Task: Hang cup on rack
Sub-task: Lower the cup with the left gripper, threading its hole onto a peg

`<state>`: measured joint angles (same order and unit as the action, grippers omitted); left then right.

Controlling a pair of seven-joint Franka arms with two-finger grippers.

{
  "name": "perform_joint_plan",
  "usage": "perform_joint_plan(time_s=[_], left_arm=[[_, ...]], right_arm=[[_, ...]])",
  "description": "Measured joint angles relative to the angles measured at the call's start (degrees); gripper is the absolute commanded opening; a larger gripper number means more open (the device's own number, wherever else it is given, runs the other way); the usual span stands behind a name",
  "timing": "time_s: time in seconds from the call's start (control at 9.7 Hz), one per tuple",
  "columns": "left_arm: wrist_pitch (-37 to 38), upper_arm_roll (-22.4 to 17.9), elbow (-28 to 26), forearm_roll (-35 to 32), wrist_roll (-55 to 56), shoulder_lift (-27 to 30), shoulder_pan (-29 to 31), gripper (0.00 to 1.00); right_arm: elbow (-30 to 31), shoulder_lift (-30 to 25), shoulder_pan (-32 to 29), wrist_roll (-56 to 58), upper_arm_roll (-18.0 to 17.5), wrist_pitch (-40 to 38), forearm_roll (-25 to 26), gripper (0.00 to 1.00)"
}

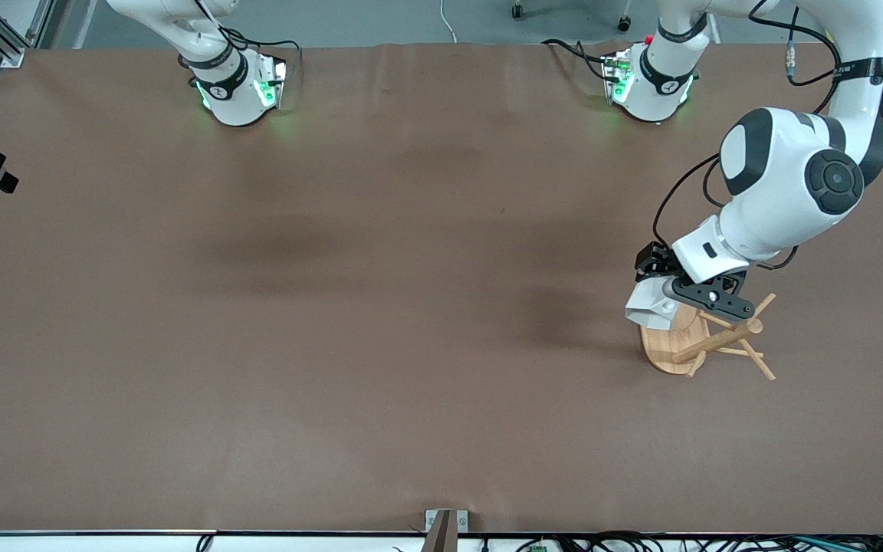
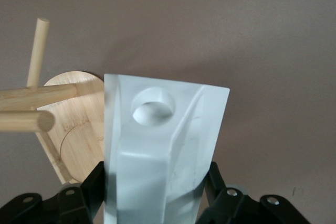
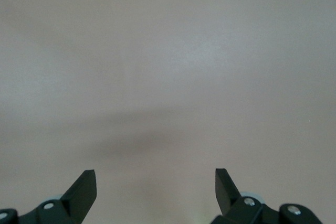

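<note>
Cup (image 2: 157, 150) in left pincer (image 2: 157, 192)

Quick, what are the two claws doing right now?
Left claw: shut on the cup, held over the rack.
Right claw: open, holding nothing, waiting above the bare table.

High front camera overlooks table (image 1: 334, 307); wrist cameras look down close.

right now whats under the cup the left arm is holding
Under the cup, held in the left gripper, lies the rack: its oval bamboo base shows beside the cup, with pegs jutting close by. The cup hides the rest of the base and the table below.
</note>
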<state>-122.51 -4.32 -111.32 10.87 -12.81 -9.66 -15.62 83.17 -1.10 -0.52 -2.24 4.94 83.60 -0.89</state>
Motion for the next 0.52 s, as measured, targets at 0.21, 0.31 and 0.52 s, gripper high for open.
perform_joint_plan(time_s=[0.21, 0.31, 0.52], left_arm=[[-0.73, -0.57, -0.01, 0.17, -0.15, 0.0, 0.01, 0.01], [-1.24, -0.8, -0.02, 1.25, -0.15, 0.0, 0.01, 0.01], [-1.55, -1.18, -0.05, 3.54, -0.19, 0.0, 0.01, 0.01]], right_arm=[[0.0, 0.0, -0.99, 0.0, -0.84, 0.0, 0.0, 1.0], [0.0, 0.0, -2.92, 0.0, -2.86, 0.0, 0.0, 1.0], [0.01, 0.0, -4.35, 0.0, -4.61, -0.02, 0.0, 1.0]])
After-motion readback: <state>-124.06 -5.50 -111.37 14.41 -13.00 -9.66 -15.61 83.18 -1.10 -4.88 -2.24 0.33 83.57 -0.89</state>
